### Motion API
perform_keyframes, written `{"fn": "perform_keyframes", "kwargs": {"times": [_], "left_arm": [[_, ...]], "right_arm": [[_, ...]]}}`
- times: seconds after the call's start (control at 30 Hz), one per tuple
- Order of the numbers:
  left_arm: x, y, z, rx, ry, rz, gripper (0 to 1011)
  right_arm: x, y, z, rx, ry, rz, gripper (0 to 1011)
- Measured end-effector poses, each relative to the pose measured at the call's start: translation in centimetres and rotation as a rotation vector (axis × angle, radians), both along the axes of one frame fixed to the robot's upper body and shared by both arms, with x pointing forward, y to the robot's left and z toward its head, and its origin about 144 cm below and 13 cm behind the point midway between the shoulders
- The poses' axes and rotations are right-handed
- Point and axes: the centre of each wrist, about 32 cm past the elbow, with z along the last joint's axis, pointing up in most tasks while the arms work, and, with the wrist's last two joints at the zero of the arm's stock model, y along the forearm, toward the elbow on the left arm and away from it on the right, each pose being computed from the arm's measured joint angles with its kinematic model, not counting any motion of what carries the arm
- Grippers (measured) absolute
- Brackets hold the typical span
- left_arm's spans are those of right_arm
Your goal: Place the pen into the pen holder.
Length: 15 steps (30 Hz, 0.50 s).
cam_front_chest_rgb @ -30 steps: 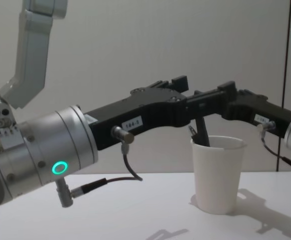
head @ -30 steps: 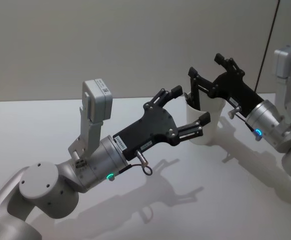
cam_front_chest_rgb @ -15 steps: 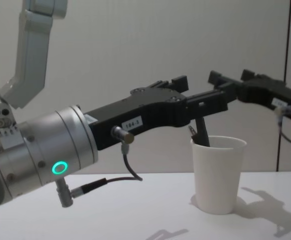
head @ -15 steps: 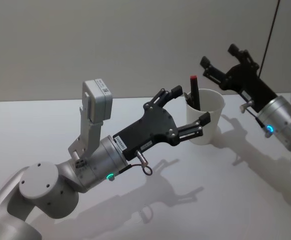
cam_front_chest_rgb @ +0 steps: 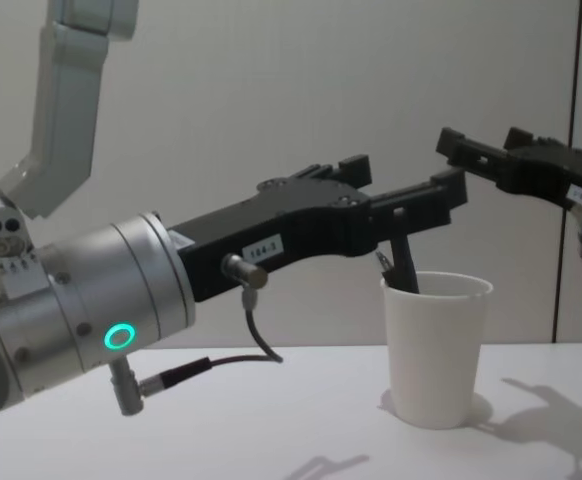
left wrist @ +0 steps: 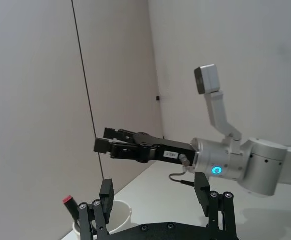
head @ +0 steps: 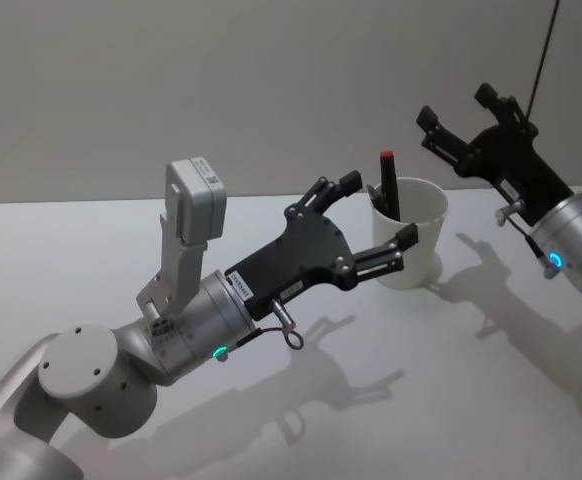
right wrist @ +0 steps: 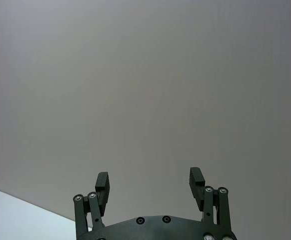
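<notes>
your white table point(head: 91, 250) carries the pen holder point(head: 414, 250), a white paper cup standing upright toward the far side. your left gripper point(head: 371, 220) hovers just beside the cup with its fingers spread wide, grasping nothing. your right gripper point(head: 461, 125) hangs above and to the right of the cup, raised clear of it, fingers released and empty. the dark pen point(head: 389, 185) with its red cap stands tilted inside the cup, leaning on the rim.
</notes>
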Motion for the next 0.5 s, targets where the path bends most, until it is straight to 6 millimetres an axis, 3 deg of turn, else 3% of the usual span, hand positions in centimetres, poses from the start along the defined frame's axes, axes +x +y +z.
{"fn": "perform_keyframes", "kwargs": {"times": [0.5], "left_arm": [[-0.6,0.0,0.0,0.074,0.025,0.176,1001]], "right_arm": [[-3.7,0.0,-0.7,-0.048,0.079,-0.078,1001]]}}
